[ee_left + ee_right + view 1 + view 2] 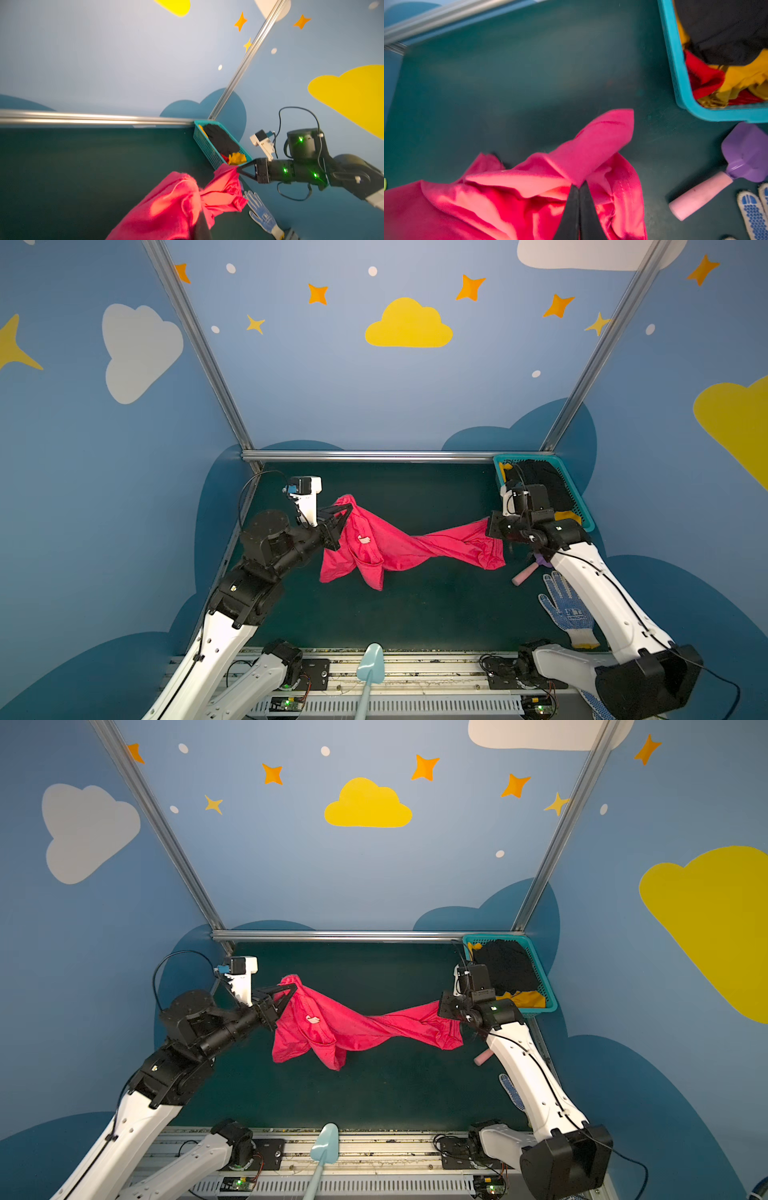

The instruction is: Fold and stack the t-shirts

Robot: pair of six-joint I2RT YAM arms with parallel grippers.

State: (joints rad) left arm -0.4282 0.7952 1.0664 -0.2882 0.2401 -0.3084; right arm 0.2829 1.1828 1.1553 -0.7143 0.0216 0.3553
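**Mia:** Where is the pink shirt (395, 547)?

**Tom:** Up in the air, over the middle of the green table (415, 614). It hangs between the two grippers, twisted like a rope in the middle.

**Mia:** What is the left gripper (349, 508) doing?

**Tom:** Its jaws are pressed together on the shirt's left end. The little white label (364, 539) shows near there, lower down.

**Mia:** And the right gripper (579, 188)?

**Tom:** Its two black jaws pinch a fold at the shirt's other end.

**Mia:** Does the shirt touch the table?

**Tom:** It sags lowest near the left end. I cannot tell if it touches.

**Mia:** Where are the other shirts?

**Tom:** In the blue basket (675, 62), in the far right corner. A black shirt (540, 472) lies on top. A yellow shirt (567, 516) peeks out under it, and some red cloth (704, 79) too.

**Mia:** What else is on the table?

**Tom:** A purple scoop (745, 149) with a pink handle lies near the basket. A glove (569, 610) with blue dots lies just beside it, by the right arm.
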